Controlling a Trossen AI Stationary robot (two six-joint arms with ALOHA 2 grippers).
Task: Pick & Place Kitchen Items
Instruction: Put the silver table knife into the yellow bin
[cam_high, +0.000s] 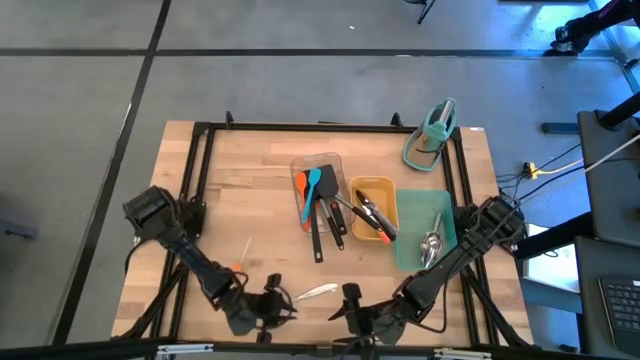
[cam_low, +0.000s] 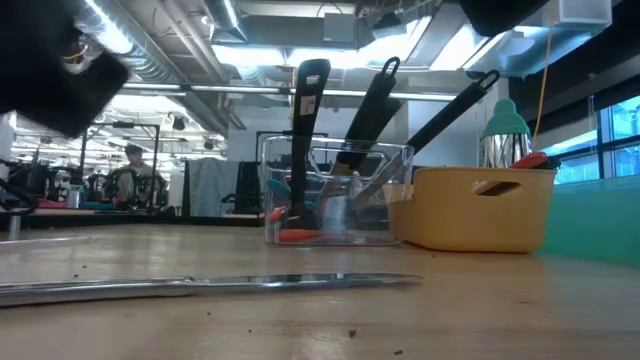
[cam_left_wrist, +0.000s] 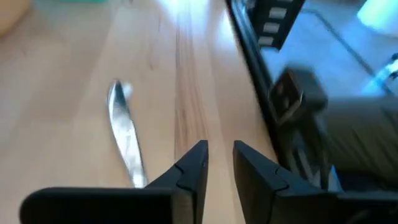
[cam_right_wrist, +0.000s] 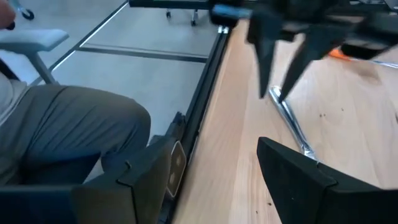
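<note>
A shiny steel utensil (cam_high: 318, 292) lies flat on the wooden table near its front edge; it also shows in the low view (cam_low: 220, 285). My left gripper (cam_left_wrist: 221, 152) hovers just left of it, open by a narrow gap, with nothing between its fingers and the utensil (cam_left_wrist: 124, 137) off to one side. My right gripper (cam_right_wrist: 214, 146) stands partly open just right of the utensil (cam_right_wrist: 292, 124), whose near end lies beside one finger. Spatulas and turners stand in a clear tray (cam_high: 318, 180), tongs lie in a yellow tray (cam_high: 373, 210), and spoons in a teal tray (cam_high: 430, 240).
A teal stand-like object (cam_high: 432, 135) sits at the far right corner. A black frame rail (cam_high: 195, 190) runs around the tabletop. In the right wrist view, a seated person's leg (cam_right_wrist: 74, 130) shows just beyond the table's near edge. Bare wood (cam_high: 240, 200) covers most of the left half.
</note>
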